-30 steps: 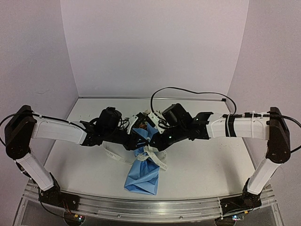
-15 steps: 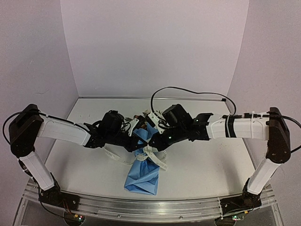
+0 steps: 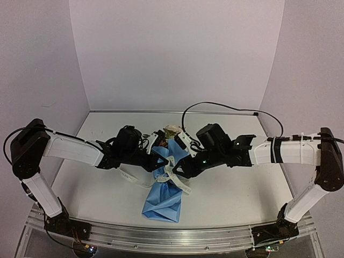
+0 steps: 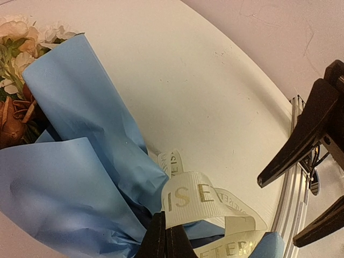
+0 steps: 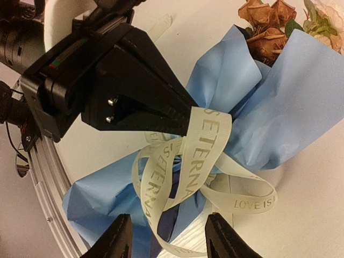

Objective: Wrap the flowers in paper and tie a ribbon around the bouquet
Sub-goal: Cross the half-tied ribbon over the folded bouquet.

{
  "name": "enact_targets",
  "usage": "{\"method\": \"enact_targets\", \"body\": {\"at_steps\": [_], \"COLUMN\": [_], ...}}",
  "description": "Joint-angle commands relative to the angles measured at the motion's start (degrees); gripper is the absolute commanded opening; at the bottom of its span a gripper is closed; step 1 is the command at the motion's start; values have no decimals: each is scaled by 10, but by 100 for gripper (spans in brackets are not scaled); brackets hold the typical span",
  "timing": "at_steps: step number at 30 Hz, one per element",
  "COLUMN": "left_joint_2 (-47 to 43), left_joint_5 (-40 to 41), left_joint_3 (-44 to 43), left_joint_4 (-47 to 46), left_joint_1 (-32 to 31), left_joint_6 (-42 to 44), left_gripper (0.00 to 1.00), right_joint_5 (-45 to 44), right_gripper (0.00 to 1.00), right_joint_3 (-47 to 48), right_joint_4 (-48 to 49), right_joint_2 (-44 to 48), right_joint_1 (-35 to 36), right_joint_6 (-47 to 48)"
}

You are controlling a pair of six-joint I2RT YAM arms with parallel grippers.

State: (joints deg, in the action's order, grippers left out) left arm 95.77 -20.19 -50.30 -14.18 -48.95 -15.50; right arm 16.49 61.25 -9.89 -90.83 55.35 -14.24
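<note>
The bouquet lies at the table's middle: light-blue paper (image 3: 163, 198) rolled into a cone, with the flowers (image 3: 171, 130) at its far end. A cream ribbon (image 3: 178, 181) with gold lettering loops loosely round the cone's waist. My left gripper (image 3: 160, 161) is shut on a loop of that ribbon (image 4: 194, 196), its fingers (image 4: 157, 239) pinched together over the paper (image 4: 80, 134). My right gripper (image 5: 169, 236) is open just above the ribbon loops (image 5: 201, 145), holding nothing. Rust and cream blooms (image 5: 266, 27) show at the top right of the right wrist view.
One ribbon tail (image 3: 129, 177) trails across the white table towards the left. A black cable (image 3: 215, 105) arcs over the back of the table. An aluminium rail (image 3: 172, 239) runs along the near edge. The two grippers sit very near each other over the bouquet.
My left gripper has shut on the ribbon loop. My right gripper has opened, let go of the ribbon and drawn back a little to the right.
</note>
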Motion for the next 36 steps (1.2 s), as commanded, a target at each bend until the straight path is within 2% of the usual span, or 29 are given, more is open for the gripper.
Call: {"method": "enact_targets", "body": {"at_steps": [1, 4, 9, 19, 21, 24, 25, 32, 36], "left_joint_2": [-15, -16, -15, -18, -19, -20, -20, -39, -46], "left_joint_5": [7, 2, -2, -9, -8, 5, 9, 12, 10], "left_joint_3": [-11, -12, -14, -14, -13, -10, -8, 21, 30], "left_joint_4": [-24, -23, -19, -16, -14, -14, -15, -41, -46], "left_joint_1": [5, 6, 8, 14, 16, 20, 22, 28, 34], "left_joint_6": [-7, -8, -8, -8, -9, -16, -19, -37, -39], "left_gripper": [0, 0, 0, 0, 0, 0, 0, 0, 0], "right_joint_5": [39, 52, 60, 53, 60, 73, 76, 81, 63], "right_gripper": [49, 47, 39, 34, 26, 4, 0, 0, 0], "right_joint_3": [-18, -21, -20, -36, -35, -44, -50, -101, -105], "right_joint_4": [30, 38, 54, 70, 71, 72, 72, 67, 12], "right_joint_2": [17, 7, -14, -30, -32, -27, -23, 21, 45], "right_joint_1": [4, 4, 4, 4, 4, 4, 4, 6, 16], "right_joint_6": [-17, -26, -42, -57, -64, -81, -87, -107, -88]}}
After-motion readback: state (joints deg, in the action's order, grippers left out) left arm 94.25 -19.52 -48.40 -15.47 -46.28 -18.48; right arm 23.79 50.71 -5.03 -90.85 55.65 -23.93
